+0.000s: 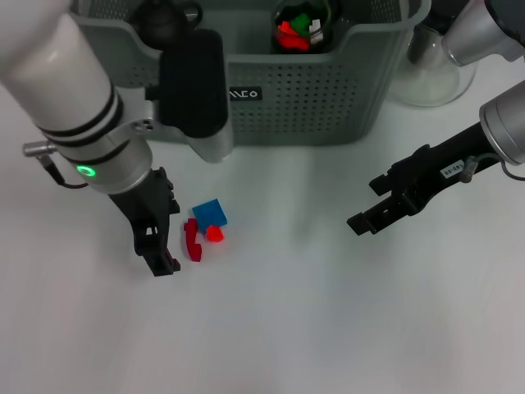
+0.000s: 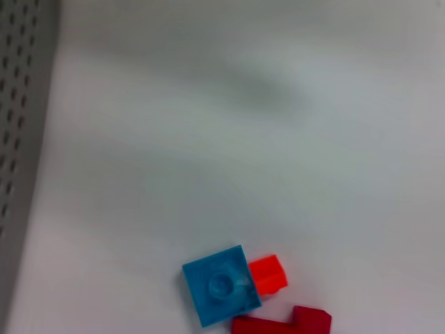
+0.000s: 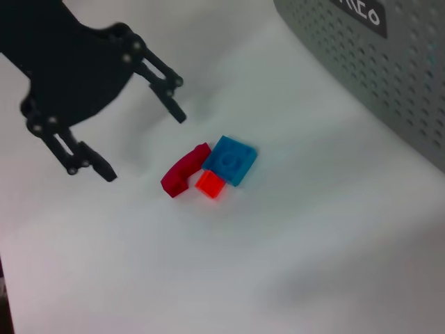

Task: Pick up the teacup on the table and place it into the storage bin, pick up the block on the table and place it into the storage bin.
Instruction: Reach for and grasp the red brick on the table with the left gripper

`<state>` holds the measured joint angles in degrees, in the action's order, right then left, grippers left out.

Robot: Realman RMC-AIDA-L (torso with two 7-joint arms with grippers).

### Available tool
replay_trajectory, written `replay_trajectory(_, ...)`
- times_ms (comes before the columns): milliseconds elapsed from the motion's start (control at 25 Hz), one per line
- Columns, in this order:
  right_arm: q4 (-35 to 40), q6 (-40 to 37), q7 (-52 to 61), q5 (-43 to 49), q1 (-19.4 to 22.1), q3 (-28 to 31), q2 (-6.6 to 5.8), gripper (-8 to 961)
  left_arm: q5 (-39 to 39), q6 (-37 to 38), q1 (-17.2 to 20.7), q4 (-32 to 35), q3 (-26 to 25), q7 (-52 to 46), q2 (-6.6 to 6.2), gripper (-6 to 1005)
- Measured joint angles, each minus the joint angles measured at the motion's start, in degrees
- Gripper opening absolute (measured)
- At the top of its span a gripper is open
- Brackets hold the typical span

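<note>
Bench (image 1: 287, 328): one white surface, carrying everything seen.
Storage bin (image 1: 328, 98): one grey-green perforated basket, beyond both tools at the far edge of the bench. A dark round container (image 1: 302, 25) holding red and green pieces is seen inside it; this may be the teacup, so that half of the task is judged done.
Glass pot (image 1: 431, 74): one clear vessel, beyond the right tool and just beside the bin.
Left tool (image 1: 160, 238): low over the bench, fingers spread, with the blocks just beside it on the side toward the right tool. In the right wrist view the gap between its fingers is seen open and empty.
Right tool (image 1: 371, 203): well apart from the blocks, fingers spread, holding nothing.
Blocks: three are counted, touching one another in a cluster: one blue square (image 1: 210, 213), one dark red curved piece (image 1: 191, 240), one small orange cube (image 1: 215, 233).
Risk, crowding: because the three pieces touch, a neighbour could be pushed aside or caught as well when the left tool is closed on one.
Risk, shape: the curved piece could be twisted out of a grip taken across its bend.
Risk, height: the blue square lies flat and low, so it could be missed if the fingers are not brought fully down.
</note>
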<state>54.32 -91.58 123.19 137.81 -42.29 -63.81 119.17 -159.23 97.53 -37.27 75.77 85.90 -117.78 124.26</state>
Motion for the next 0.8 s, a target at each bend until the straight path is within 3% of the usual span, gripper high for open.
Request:
replay_trajectory(280, -0.10, 0.18, 0.03, 0.00, 0.02, 0.00, 0.09, 944, -0.81, -4.43, -2.67, -6.44, 1.26, 0.23, 0.07, 862)
replay_trajectory(800, -0.75, 0.90, 0.03, 0.00, -0.01, 0.04, -0.11, 944, -0.10, -8.15, -4.50, -11.14, 2.75, -0.03, 0.20, 861)
